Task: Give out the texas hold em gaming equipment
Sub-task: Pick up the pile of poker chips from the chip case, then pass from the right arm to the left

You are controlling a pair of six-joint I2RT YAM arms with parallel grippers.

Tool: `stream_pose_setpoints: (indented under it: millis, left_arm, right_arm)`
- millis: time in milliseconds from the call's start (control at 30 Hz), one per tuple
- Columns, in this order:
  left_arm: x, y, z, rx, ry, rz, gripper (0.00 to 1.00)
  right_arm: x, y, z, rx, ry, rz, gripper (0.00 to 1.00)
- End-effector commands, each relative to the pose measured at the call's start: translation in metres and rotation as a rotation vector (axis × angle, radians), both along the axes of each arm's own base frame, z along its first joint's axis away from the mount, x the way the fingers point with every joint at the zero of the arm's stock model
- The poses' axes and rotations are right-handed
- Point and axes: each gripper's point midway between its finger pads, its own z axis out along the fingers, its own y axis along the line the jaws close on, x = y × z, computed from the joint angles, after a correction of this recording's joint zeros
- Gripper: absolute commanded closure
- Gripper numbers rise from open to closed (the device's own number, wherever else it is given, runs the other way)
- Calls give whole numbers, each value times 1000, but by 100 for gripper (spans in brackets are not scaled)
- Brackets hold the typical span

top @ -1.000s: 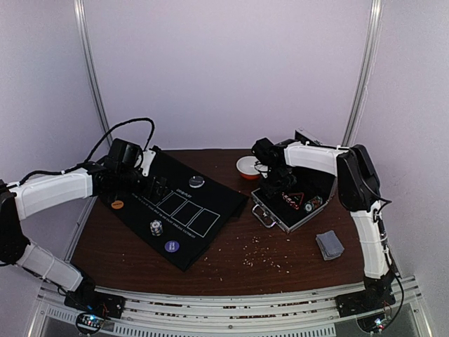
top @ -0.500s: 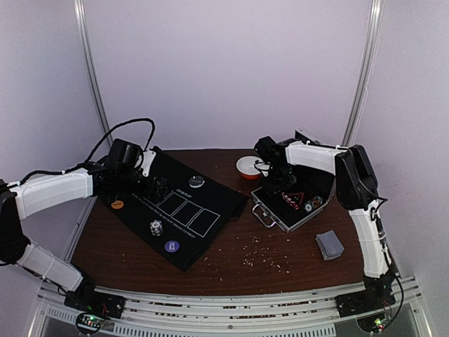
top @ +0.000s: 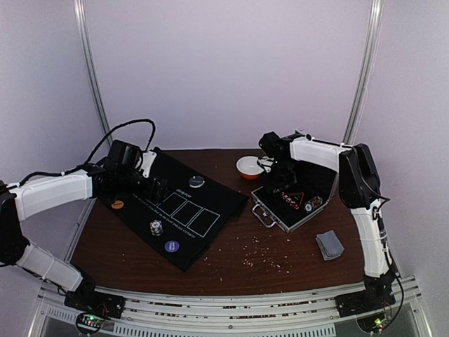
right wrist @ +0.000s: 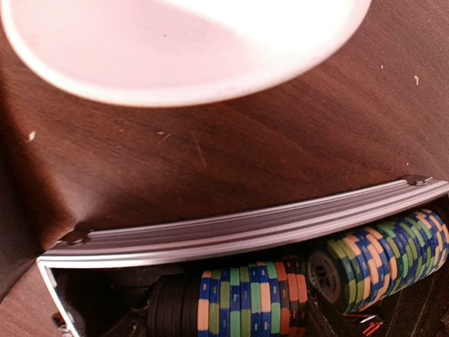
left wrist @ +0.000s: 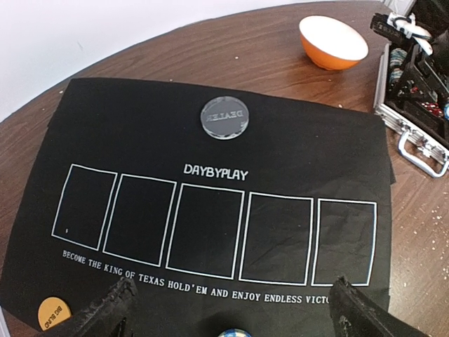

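On the bench [top: 280,277], near right: a folded grey cloth [top: 330,245] lies flat by the right edge, well apart from everything else. Some crumbs [top: 261,257] are scattered mid-bench on the near side.

The black mat [top: 214,200] sits skewed on the left half of the bench. On it, near to far:
- the purple disc [top: 172,246] at the mat's near corner
- the small chip stack [top: 156,227] just beyond it, by the near-left edge
- the orange disc [top: 117,204] at the left corner, marked BIG BLIND in the left wrist view
- a row of five white card boxes [left wrist: 210,225] across the middle
- the grey DEALER disc [top: 198,182] past the boxes, toward the mat's far edge

Over the mat's left side hangs the left gripper [left wrist: 231,295]. Its jaws are wide apart and grip nothing. Its fingers [left wrist: 112,309] frame the box row from the near-left edge.

On the right half, the silver case [top: 295,203] stands open, just beside the mat's right corner. Inside, two rows of striped chips [right wrist: 245,302] lie on edge along the far wall.

Down in the case's far-left corner, over those chips, is the right gripper [top: 278,181]. Its fingertips are apart on either side of a row of chips, but I can't tell whether it holds a chip.

The white bowl [top: 249,167], orange outside, sits just beyond the case's far wall, toward the bench's far edge.
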Motion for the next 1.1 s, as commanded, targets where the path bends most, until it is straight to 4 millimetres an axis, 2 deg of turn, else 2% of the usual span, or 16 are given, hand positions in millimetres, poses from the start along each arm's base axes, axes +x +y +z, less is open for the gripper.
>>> stream_pose_setpoints:
  millis: [0,167,233,333,400,500,567,700,767,900,1000,1067]
  left_arm:
    - [-3,-9,30,-79,-110,-70,3]
    - [-18,-25,60,-152,-213,-200,6]
    - [-28,-35,73,-148,-262,-274,9]
    - [-52,-62,87,-101,-348,-413,11]
    - [-78,-90,90,-26,-425,-542,11]
    - [-109,-121,84,74,-509,-706,5]
    - [-115,-131,76,88,-503,-752,2]
    - [-127,-151,56,162,-476,-853,2]
    - [-135,-158,47,176,-464,-897,2]
    - [-146,-164,37,154,-442,-944,2]
    - [-144,-164,37,161,-455,-934,2]
    - [-141,-164,38,168,-466,-917,4]
  right_arm:
    - [-12,14,69,143,-30,-35,100]
    - [-35,25,95,266,10,-22,100]
    - [-48,35,103,339,36,-6,100]
    - [-77,64,118,487,85,54,100]
    - [-99,87,131,587,104,95,100]
    - [-136,119,140,703,181,165,100]
    - [-158,137,143,745,215,201,100]
    - [-200,172,150,894,311,249,100]
    - [-214,183,152,942,340,262,100]
    - [-228,205,164,1054,357,279,100]
    - [-236,218,179,1159,390,277,100]
    - [-240,223,183,1191,408,278,100]
